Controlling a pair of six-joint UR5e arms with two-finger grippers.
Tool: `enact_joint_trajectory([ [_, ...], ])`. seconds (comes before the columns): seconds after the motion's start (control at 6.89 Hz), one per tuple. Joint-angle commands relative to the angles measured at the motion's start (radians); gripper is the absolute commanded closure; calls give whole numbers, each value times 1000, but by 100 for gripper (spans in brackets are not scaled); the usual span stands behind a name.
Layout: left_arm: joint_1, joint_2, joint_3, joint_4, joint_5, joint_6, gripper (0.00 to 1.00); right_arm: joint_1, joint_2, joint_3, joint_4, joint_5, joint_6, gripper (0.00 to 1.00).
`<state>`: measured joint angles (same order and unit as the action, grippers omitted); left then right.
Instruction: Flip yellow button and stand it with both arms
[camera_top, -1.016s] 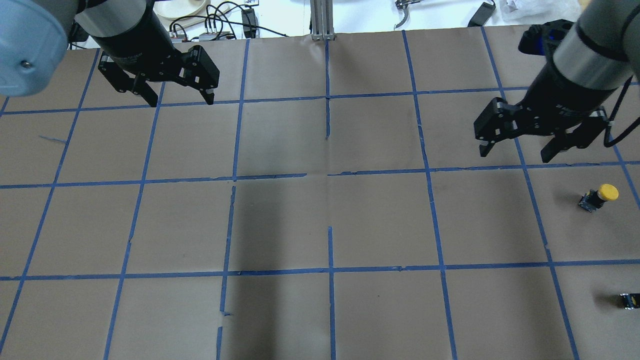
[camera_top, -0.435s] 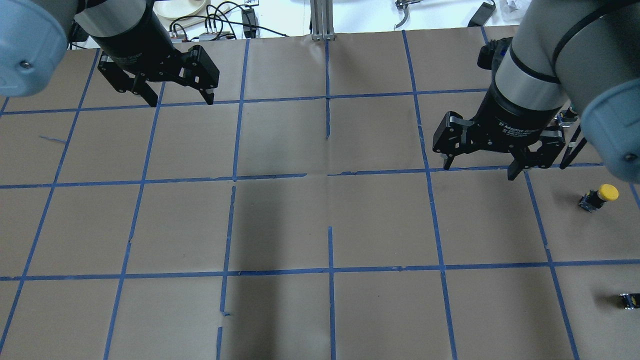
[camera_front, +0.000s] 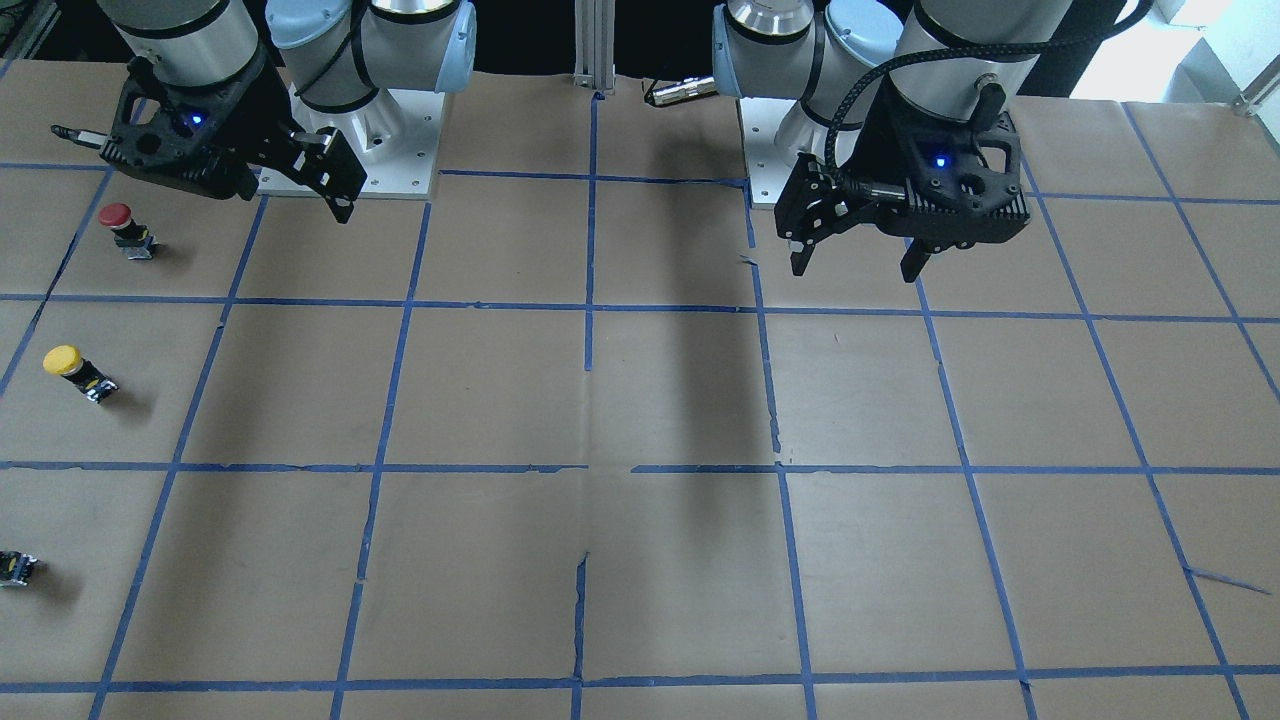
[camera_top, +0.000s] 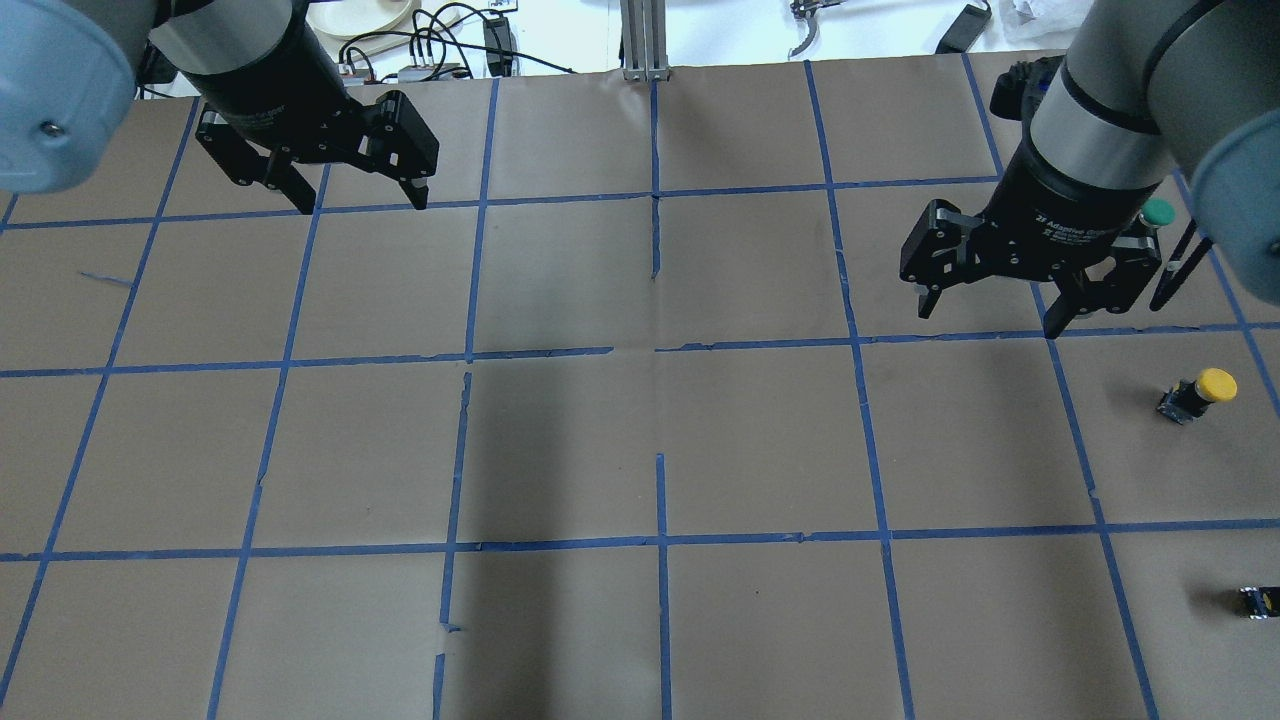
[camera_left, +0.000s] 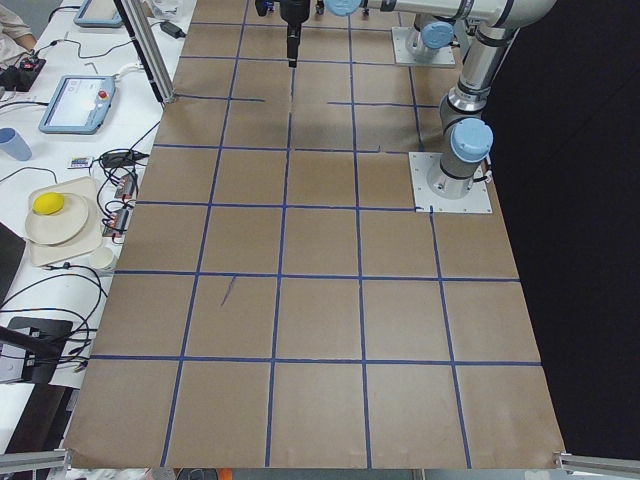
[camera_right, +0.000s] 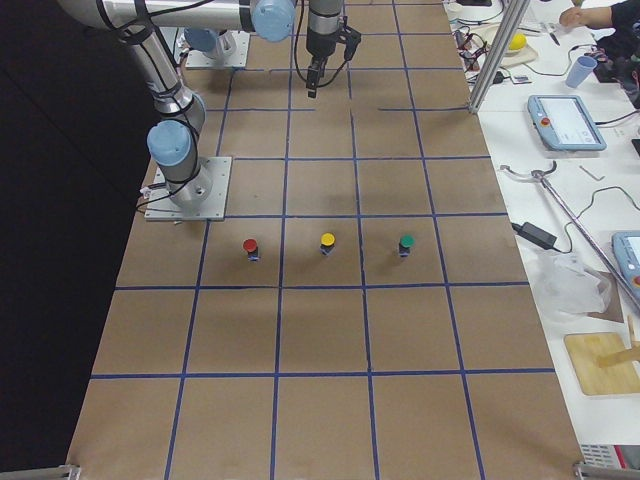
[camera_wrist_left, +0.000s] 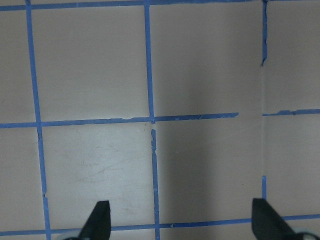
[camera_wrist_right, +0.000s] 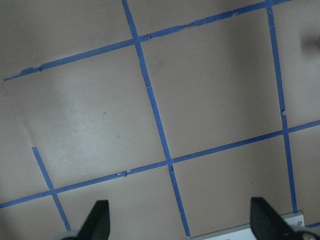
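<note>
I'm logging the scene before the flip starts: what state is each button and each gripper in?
yellow button: standing cap up, not gripped.
red button: standing cap up.
green button: standing cap up.
left gripper: open, holding nothing.
right gripper: open, holding nothing.

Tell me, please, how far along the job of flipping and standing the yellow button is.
Nothing looks done yet: the yellow button sits on the table, touched by neither claw. In hand: the right claw hangs open and empty, apart from the button; the left claw hangs open far across the table. Left: grasping it, flipping it between both claws and standing it.
</note>
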<state>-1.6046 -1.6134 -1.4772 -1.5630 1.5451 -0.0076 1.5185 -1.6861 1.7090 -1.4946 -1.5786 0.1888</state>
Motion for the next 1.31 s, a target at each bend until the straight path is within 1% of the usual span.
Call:
enact_joint_trajectory([
  [0.0,0,1,0,-2,1,0,0,-12,8,4,-6,-11,-28,0],
  [0.15,-2,3,0,-2,1,0,0,-12,8,12,-3,2,-28,0],
  [1.16,-2,7,-2,-9,4,-2,0,-9,6,14,8,2,-11,0],
])
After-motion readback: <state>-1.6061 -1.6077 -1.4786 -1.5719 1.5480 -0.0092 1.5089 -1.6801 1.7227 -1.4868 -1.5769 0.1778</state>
